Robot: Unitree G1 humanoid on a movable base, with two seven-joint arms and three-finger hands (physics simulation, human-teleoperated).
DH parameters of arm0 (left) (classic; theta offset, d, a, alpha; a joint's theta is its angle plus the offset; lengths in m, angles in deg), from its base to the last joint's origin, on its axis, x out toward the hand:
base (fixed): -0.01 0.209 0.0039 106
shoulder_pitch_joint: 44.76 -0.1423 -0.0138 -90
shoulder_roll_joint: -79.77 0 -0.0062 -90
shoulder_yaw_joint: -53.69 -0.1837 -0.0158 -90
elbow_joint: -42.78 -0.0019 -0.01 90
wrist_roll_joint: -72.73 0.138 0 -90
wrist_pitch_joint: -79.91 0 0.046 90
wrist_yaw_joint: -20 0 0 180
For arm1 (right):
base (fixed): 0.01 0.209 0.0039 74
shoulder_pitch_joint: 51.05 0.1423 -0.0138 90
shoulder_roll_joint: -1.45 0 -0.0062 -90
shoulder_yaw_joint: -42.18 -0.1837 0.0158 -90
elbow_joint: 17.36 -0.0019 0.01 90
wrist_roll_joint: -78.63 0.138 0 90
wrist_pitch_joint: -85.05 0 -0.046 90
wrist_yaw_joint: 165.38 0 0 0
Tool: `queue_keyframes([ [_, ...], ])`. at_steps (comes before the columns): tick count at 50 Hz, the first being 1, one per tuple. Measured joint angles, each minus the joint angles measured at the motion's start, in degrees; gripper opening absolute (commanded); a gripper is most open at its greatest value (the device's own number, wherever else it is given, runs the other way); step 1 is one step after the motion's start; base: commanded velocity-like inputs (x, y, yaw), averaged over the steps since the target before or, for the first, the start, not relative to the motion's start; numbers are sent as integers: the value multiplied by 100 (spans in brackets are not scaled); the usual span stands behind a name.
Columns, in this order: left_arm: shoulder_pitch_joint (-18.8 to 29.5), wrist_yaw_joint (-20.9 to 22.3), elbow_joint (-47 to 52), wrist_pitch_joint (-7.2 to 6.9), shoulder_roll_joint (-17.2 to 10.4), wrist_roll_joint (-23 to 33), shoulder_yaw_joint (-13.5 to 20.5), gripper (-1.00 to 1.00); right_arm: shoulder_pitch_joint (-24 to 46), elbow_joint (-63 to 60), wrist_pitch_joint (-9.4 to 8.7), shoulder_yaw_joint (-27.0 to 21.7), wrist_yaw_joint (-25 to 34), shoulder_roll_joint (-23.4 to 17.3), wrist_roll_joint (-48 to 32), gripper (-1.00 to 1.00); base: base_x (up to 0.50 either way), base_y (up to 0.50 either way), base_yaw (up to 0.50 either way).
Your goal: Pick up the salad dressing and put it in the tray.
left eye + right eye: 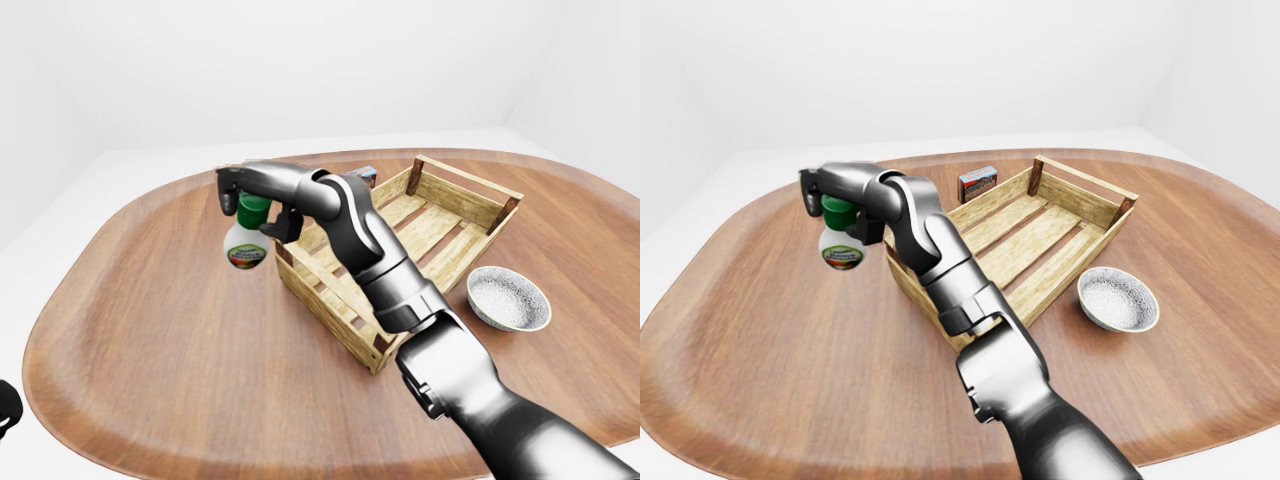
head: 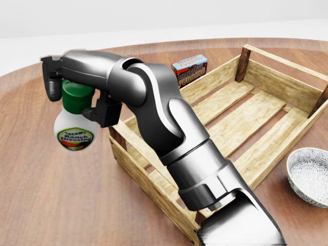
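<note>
Hanging in the air by its green cap, the salad dressing [image 2: 75,127] is a white bottle with a round label, held upright and clear of the counter [image 2: 46,195], just to the left of the tray [image 1: 455,205] in the head view. The lift looks meant to carry it above the tray's near wall. The right robot hand [image 2: 77,97] grips it, fingers [image 2: 51,82] closed around the cap and neck. The wooden slatted tray holds nothing visible. Beyond the tray's left wall stands a pudding box [image 2: 189,69]; to the tray's right sits a patterned bowl [image 2: 310,174]. A dark shape at the lower left corner of the left-eye view may be the left robot hand; its state cannot be told.
</note>
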Motion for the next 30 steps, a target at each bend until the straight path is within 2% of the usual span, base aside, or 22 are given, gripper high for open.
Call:
queue_keyframes([
  [8,0,8,-2,2,18,15,-1,100,853,152,0,-471,2,-45,435,-100,0,0,0],
  [14,-5,11,-7,6,29,23,1,100,1486,463,0,-686,0,-225,846,-100,0,0,0],
  [22,-5,12,-10,10,42,35,1,100,1974,928,0,-834,2,-746,1081,-100,0,0,0],
  [30,4,11,-7,8,45,49,-3,100,1893,1047,0,-928,1,-1451,844,-100,0,0,0],
])
